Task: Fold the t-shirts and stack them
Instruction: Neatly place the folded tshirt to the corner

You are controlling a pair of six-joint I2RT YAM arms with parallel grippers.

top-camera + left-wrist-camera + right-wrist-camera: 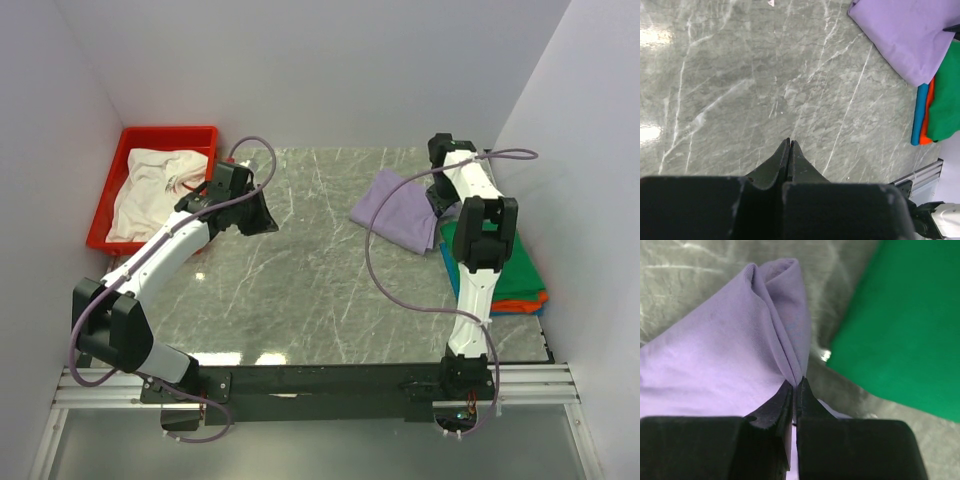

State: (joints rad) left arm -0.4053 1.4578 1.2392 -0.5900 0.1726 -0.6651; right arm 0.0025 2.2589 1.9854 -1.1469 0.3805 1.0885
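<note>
Right end effector [796,382] clamps the lavender t-shirt [715,355], its edges cropped; left end effector [790,142] pressed together.

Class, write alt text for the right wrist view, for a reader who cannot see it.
The right claw pinches a raised fold of the purple shirt. A green shirt fills the upper right, on the grey marble table.
</note>
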